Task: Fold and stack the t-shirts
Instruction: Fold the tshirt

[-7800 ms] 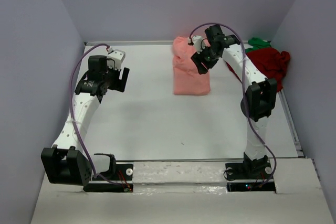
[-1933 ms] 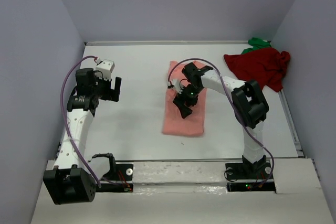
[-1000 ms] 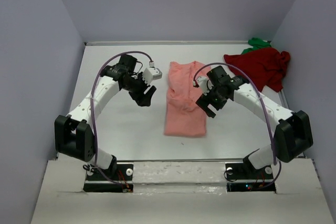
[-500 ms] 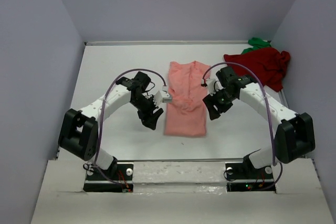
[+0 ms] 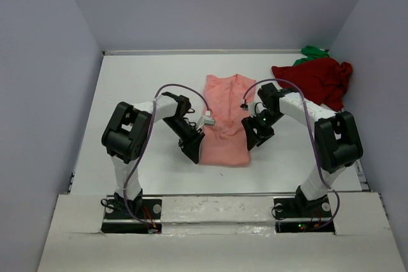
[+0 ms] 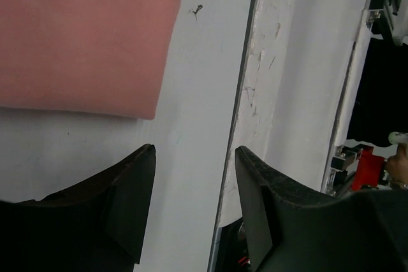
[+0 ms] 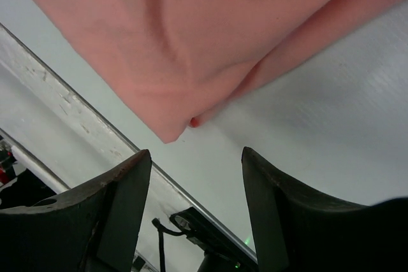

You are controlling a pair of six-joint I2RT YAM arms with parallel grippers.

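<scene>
A salmon-pink t-shirt [image 5: 224,122] lies folded lengthwise in the middle of the table. My left gripper [image 5: 193,151] hovers open just off its near left corner, with nothing between the fingers; the left wrist view shows that corner [image 6: 83,36] ahead of the left gripper [image 6: 194,151]. My right gripper [image 5: 253,137] is open beside the shirt's right edge, and the right wrist view shows the near right corner [image 7: 185,49] just beyond the right gripper [image 7: 196,153]. A dark red t-shirt [image 5: 315,81] lies crumpled at the back right, with a green t-shirt [image 5: 311,52] peeking out behind it.
The table's near edge rail [image 5: 217,195] runs close behind both grippers. Grey walls [image 5: 44,62] enclose the table on the left, back and right. Bare white table [image 5: 146,81] spreads to the left of the pink shirt.
Both grippers have come down and toward the near corners of the pink shirt, the left one swinging in from the left. Both jaws have narrowed a little.
</scene>
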